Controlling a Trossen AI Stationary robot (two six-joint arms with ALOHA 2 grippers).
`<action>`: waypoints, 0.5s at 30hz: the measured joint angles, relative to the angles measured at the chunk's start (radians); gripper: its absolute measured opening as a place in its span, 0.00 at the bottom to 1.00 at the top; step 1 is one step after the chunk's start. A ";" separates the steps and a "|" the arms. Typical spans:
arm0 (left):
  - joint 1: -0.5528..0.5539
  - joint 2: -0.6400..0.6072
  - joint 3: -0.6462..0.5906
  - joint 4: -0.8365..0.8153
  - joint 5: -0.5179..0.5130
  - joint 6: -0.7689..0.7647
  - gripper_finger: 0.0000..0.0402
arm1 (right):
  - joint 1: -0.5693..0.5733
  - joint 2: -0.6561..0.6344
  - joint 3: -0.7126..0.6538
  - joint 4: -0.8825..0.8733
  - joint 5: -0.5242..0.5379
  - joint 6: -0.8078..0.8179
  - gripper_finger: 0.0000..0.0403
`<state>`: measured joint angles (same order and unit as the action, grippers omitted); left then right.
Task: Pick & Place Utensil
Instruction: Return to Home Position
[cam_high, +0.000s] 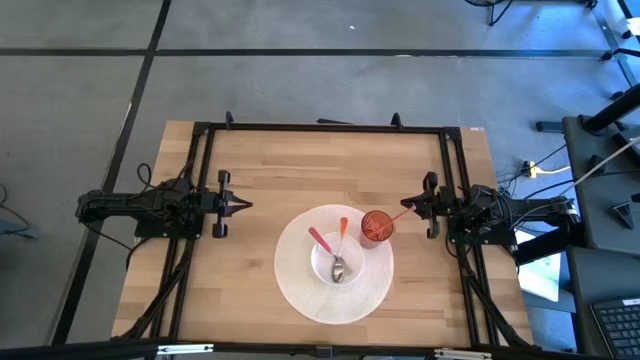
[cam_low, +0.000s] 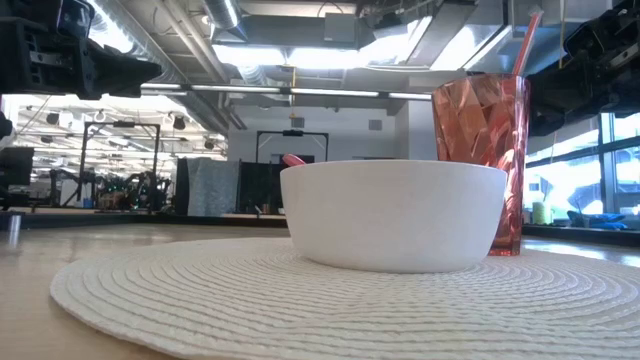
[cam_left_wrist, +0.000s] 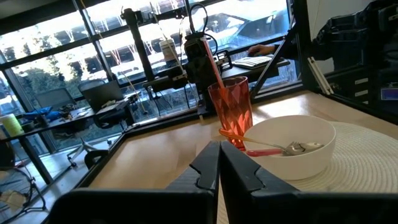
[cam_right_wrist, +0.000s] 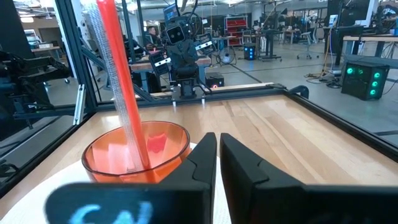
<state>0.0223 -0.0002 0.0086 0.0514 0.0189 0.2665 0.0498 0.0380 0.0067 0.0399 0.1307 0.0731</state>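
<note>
A white bowl (cam_high: 335, 262) (cam_low: 395, 215) (cam_left_wrist: 292, 152) stands on a round white woven placemat (cam_high: 300, 295) (cam_low: 200, 290). A pink-handled metal spoon (cam_high: 322, 243) (cam_left_wrist: 261, 151) and an orange-handled utensil (cam_high: 342, 233) (cam_left_wrist: 233, 132) lie in the bowl, with their handles over its rim. To the bowl's right, a red faceted cup (cam_high: 377, 227) (cam_low: 480, 150) (cam_right_wrist: 137, 152) holds a red straw-like stick (cam_high: 397, 214) (cam_right_wrist: 121, 93), which leans toward my right gripper. My right gripper (cam_high: 412, 207) (cam_right_wrist: 217, 158) is shut just right of the cup and touches nothing. My left gripper (cam_high: 245, 204) (cam_left_wrist: 219, 165) waits shut, left of the placemat.
A black metal frame (cam_high: 320, 128) runs round the wooden table top. Bare wood (cam_high: 255, 250) lies between my left gripper and the placemat, and more (cam_high: 320, 170) on the far side of the bowl. The room behind shows desks and equipment.
</note>
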 joint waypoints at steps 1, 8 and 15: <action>0.000 0.000 0.000 0.000 0.000 -0.001 0.01 | 0.000 0.000 0.000 0.000 0.000 -0.002 0.06; 0.000 0.000 0.000 0.000 0.000 0.000 0.01 | 0.000 0.000 0.000 0.000 0.000 0.000 0.06; 0.000 0.000 0.000 0.000 0.000 -0.001 0.02 | 0.000 0.000 0.000 0.000 0.000 0.000 0.06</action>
<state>0.0227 -0.0002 0.0086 0.0513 0.0189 0.2658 0.0502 0.0380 0.0067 0.0399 0.1304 0.0735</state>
